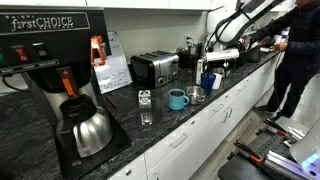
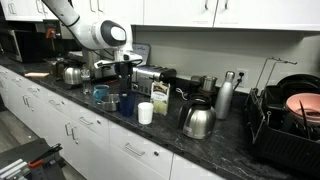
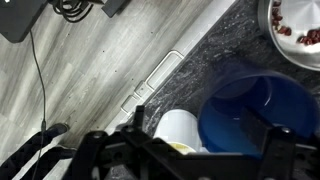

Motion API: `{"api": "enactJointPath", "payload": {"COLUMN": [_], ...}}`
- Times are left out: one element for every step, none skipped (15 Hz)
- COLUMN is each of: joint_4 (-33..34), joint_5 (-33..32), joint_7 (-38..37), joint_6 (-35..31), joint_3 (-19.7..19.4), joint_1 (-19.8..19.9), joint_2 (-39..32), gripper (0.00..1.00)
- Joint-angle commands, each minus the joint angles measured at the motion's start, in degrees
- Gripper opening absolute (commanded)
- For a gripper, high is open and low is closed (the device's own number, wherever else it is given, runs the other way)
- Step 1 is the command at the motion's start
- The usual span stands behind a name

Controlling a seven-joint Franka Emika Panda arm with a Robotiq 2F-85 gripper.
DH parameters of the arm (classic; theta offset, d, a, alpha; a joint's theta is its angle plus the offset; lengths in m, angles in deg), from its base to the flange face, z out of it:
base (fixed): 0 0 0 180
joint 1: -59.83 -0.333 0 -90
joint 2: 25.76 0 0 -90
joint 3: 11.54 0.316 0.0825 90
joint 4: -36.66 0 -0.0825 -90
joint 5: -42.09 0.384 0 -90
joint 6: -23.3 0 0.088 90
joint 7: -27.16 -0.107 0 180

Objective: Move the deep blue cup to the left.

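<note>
The deep blue cup (image 1: 207, 82) stands on the dark counter, right of the teal mug (image 1: 177, 98). It also shows in an exterior view (image 2: 127, 101), next to the small white cup (image 2: 145, 113). My gripper (image 1: 216, 63) hangs directly over it, as also seen in an exterior view (image 2: 127, 78). In the wrist view the blue cup (image 3: 245, 115) fills the lower right and the white cup (image 3: 178, 130) sits beside it. The gripper (image 3: 210, 135) has its fingers spread wide, one over the cup's mouth and one beyond the white cup. It holds nothing.
A coffee maker with a steel carafe (image 1: 85, 130), a glass (image 1: 146, 106), a toaster (image 1: 154, 68) and a small bowl (image 1: 195, 93) stand along the counter. A carton (image 2: 160, 97), a kettle (image 2: 197, 121), a thermos (image 2: 225, 95) and a dish rack (image 2: 290, 115) stand further along. A person (image 1: 297, 60) is at the far end.
</note>
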Motion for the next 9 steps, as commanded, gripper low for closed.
{"api": "enactJointPath", "payload": {"joint_4": [0.7, 0.7, 0.9, 1.0, 1.1, 1.1, 1.1, 1.1, 1.1], "joint_5": [0.1, 0.0, 0.1, 0.2, 0.3, 0.3, 0.4, 0.4, 0.4], "joint_7": [-2.0, -2.4, -2.8, -3.1, -3.3, -3.5, -3.6, -3.7, -3.7], "joint_6": [-0.4, -0.4, -0.5, -0.5, -0.6, -0.6, -0.7, -0.9, -1.0], "joint_3": [-0.8, -0.8, -0.8, -0.9, -0.9, -1.0, -1.0, -1.0, -1.1], "joint_1": [-1.1, -1.3, -1.4, -1.5, -1.5, -1.6, -1.6, -1.6, -1.7], "joint_2": [-1.2, -1.5, -1.7, -2.0, -2.3, -2.6, -2.8, -3.0, -3.3], "gripper": [0.64, 0.57, 0.51, 0.43, 0.37, 0.29, 0.23, 0.16, 0.09]}}
